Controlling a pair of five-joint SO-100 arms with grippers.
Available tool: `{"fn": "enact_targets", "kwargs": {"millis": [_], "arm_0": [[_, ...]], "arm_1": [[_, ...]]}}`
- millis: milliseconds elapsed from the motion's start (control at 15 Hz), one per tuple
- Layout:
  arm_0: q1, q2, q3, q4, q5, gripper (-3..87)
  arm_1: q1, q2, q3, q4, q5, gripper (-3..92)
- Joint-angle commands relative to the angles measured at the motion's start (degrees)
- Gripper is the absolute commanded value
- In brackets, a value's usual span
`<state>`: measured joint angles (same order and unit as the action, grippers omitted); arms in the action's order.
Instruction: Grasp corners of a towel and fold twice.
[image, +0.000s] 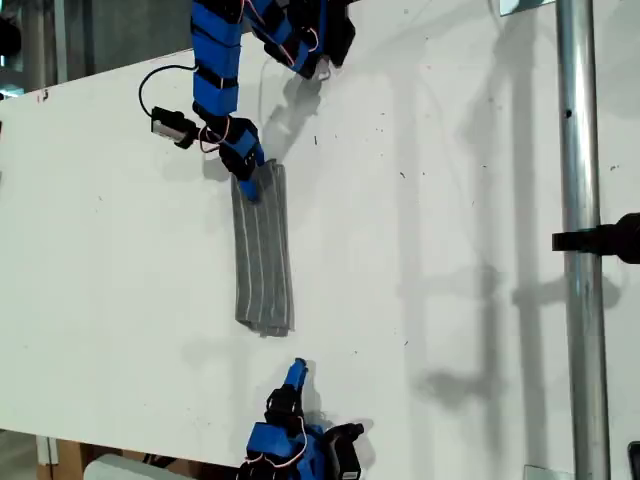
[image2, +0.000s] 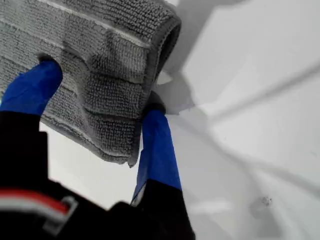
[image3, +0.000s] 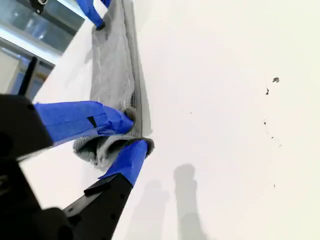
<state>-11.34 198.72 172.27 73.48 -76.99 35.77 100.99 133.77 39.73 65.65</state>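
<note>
One towel (image: 262, 250), folded into a narrow strip, lies on the white table (image: 450, 250). My first gripper (image2: 100, 100) has its jaws spread around one end's corner. My second gripper (image3: 127, 135) hovers with jaws parted just off the other end

The exterior view looks steeply down on the flat white table (image: 450, 250) from well above; both wrist views sit close behind blue-taped jaws, low over that surface, facing opposite ends of the folded grey striped towel (image: 262, 250), which all three views share
</note>
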Motion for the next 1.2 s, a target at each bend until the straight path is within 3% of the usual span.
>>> {"fn": "enact_targets", "kwargs": {"millis": [0,133,333,400,667,933,1133], "arm_0": [[1.0,0.3,-1.8,0.5,-0.8,7.0],[0.6,0.3,-1.7,0.4,-0.3,7.1],[-0.4,0.3,-1.8,0.4,0.5,7.1],[-1.1,0.3,-1.8,0.2,1.1,7.2],[-1.1,0.3,-2.5,0.2,1.5,6.9],[0.3,0.3,-2.3,0.4,0.4,6.8],[0.7,0.3,-2.7,0.4,0.5,6.8]], "arm_1": [[0.1,-0.4,-4.4,2.1,0.5,34.6],[0.3,4.7,-3.7,9.3,0.4,35.0],[1.2,28.8,4.0,21.9,-0.4,34.1],[2.3,31.6,5.9,22.2,-1.1,33.9],[-0.3,8.7,2.5,6.4,0.2,34.0],[-5.5,-10.5,-13.1,0.2,4.0,32.3],[-8.7,-18.5,-21.7,-5.6,2.2,21.8]]}}
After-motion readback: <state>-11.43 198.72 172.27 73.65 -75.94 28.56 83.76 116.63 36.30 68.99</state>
